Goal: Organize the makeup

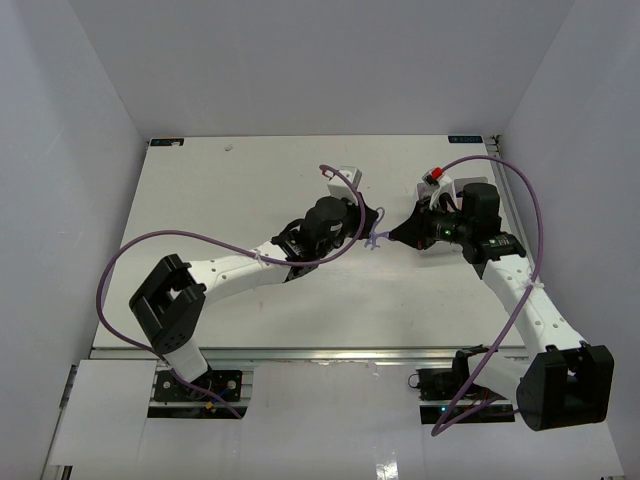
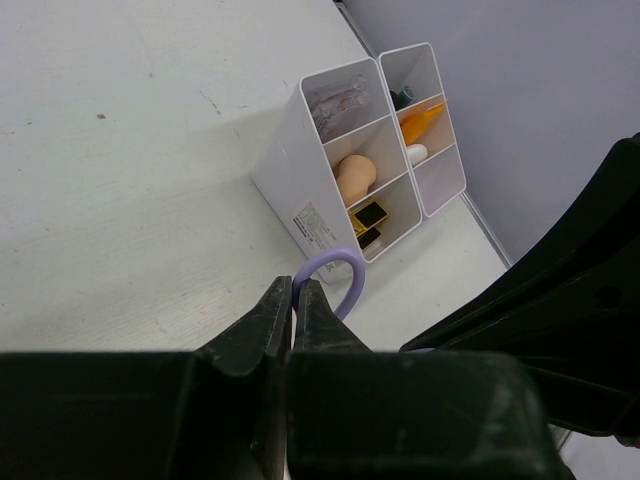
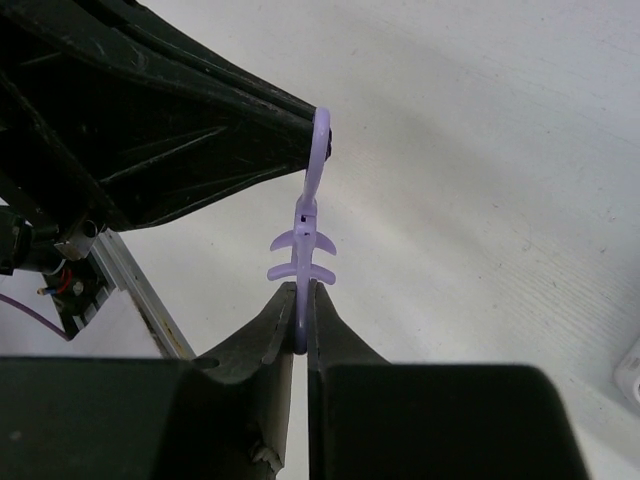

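The purple loop (image 1: 377, 238), a thin plastic piece with small side barbs, hangs in the air between both grippers above the table's middle. My left gripper (image 2: 294, 285) is shut on its ring end (image 2: 340, 275). My right gripper (image 3: 301, 290) is shut on the other end of the purple loop (image 3: 310, 200). In the top view the left gripper (image 1: 371, 228) and right gripper (image 1: 391, 238) almost meet tip to tip. A white tray (image 2: 296, 170) holds pink-printed packets (image 2: 340, 98), a beige sponge (image 2: 354, 172) and black-gold cases (image 2: 370, 215). Behind it lies an orange tube (image 2: 422, 116).
A second white organizer (image 2: 440, 175) stands against the first, close to the right wall. A small white box (image 1: 345, 178) sits behind the left gripper. A red-topped item (image 1: 433, 177) shows by the right arm. Purple cables arch over both arms.
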Controlling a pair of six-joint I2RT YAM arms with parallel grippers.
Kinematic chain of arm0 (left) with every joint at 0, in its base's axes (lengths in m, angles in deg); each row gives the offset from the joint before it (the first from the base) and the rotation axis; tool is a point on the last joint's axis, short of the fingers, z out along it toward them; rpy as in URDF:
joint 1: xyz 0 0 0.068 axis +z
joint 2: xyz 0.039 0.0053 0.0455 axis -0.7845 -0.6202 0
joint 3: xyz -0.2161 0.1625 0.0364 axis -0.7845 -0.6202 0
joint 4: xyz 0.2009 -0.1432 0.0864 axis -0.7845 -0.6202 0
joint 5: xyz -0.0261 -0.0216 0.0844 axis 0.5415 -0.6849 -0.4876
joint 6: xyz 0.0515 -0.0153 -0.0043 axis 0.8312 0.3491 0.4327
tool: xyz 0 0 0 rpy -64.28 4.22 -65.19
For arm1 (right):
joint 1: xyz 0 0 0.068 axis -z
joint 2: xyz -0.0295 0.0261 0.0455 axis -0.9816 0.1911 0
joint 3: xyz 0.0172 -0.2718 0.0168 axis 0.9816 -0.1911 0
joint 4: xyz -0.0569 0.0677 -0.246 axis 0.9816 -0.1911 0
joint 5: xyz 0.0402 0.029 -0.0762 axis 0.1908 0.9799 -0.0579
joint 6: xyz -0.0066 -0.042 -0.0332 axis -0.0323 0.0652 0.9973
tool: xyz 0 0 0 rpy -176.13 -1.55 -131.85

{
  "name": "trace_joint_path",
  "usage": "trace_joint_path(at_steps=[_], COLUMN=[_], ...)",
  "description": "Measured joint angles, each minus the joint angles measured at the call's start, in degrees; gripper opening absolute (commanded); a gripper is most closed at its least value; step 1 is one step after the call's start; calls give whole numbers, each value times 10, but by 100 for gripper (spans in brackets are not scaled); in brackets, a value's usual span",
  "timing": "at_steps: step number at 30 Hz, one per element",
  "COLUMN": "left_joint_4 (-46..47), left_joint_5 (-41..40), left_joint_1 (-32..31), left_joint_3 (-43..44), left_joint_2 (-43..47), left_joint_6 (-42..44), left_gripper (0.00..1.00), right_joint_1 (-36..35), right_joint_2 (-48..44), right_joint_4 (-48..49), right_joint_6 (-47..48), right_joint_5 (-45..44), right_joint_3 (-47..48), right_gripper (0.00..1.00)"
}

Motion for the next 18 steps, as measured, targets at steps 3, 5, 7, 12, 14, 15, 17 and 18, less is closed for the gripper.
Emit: trace_joint_path(at_steps=[3, 5, 7, 12, 14, 15, 17, 18], left_joint_4=[3, 7, 12, 23, 26, 26, 23, 20], left_joint_5=[7, 13, 20, 45, 59, 65, 74, 76], left_joint_1=[0, 0, 2, 2, -1, -1, -1, -2], left_joint_3=[0, -1, -3, -23, -35, -42, -55, -63], left_joint_2=[0, 0, 2, 20, 33, 42, 62, 74], left_joint_6=[4, 8, 13, 24, 31, 36, 51, 59], left_gripper=[43, 58, 63, 73, 73, 74, 75, 75], right_joint_1=[1, 3, 8, 27, 39, 46, 65, 74], right_joint_2=[0, 0, -1, -7, -14, -18, -28, -32], right_joint_4=[0, -1, -4, -7, -8, -8, -8, -8], right_joint_6=[8, 13, 16, 25, 30, 33, 39, 42], right_joint_5=[-2, 1, 5, 6, 5, 5, 4, 4], right_joint_3=[0, 0, 0, 0, 0, 0, 0, 0], right_gripper=[8, 8, 8, 8, 8, 8, 8, 8])
